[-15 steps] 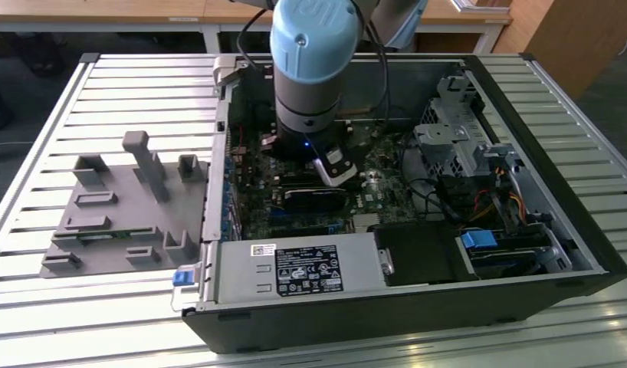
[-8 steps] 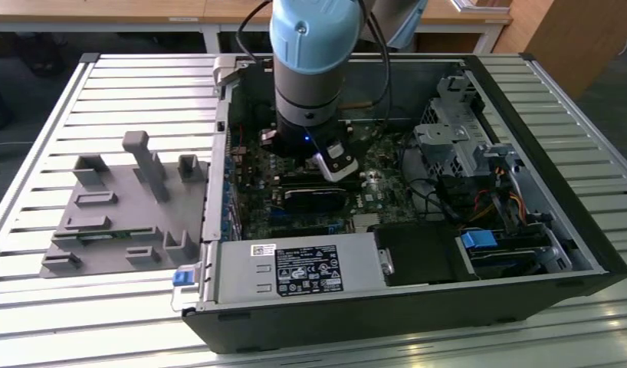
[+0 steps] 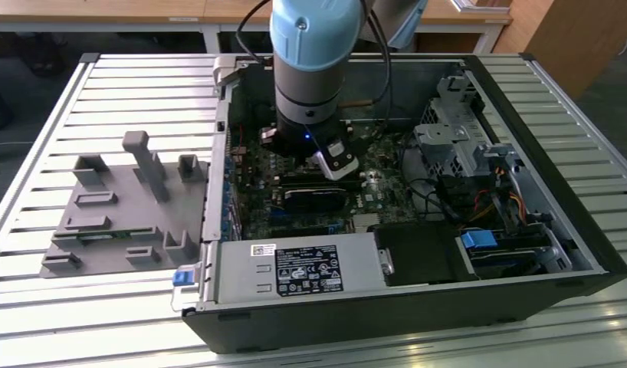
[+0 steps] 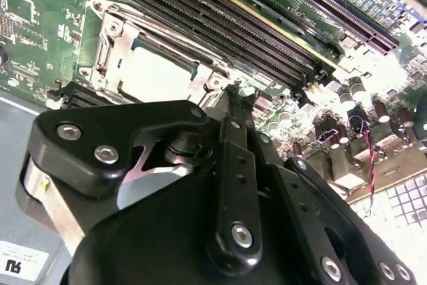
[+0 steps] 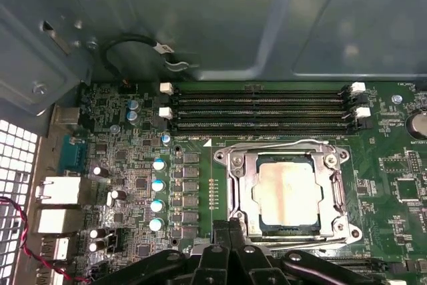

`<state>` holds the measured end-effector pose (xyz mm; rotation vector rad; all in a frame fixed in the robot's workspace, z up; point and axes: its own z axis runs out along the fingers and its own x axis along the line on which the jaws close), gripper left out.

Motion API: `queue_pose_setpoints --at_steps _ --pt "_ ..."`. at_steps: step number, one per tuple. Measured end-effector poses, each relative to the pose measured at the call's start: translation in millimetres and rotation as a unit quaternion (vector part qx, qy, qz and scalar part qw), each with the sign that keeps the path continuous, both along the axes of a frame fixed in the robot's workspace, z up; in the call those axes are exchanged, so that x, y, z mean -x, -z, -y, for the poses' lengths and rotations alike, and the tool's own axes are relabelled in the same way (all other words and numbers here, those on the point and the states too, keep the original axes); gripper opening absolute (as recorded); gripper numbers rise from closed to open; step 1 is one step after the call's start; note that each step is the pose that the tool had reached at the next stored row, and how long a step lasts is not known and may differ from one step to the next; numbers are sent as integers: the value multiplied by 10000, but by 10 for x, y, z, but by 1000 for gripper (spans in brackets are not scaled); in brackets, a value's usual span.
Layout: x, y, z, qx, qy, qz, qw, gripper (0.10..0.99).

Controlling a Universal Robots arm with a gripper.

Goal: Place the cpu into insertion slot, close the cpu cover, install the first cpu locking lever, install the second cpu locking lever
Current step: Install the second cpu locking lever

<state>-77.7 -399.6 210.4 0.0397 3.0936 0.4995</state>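
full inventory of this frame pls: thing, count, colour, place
computer case: 1, black, open on the slatted table
motherboard: 1, green, inside the case
cpu: 1, pale silvery-beige, seated in the insertion slot
cpu cover: 1, silvery, down around the cpu
memory slots: 8, black, beside the socket
power supply: 1, grey, case's near edge
fixture block: 1, grey, exterior view's left of the case
arm: 1, blue and grey, reaching into the case
tool: 1, black, at the socket's edge

Matt pale metal cpu (image 5: 289, 190), shiny metal cpu cover (image 5: 288, 193) (scuffed), black plastic gripper (image 5: 230, 228)
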Motion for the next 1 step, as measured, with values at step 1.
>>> queue_pose_setpoints --at_steps 1 --pt "0 0 0 0 0 0 10000 106"
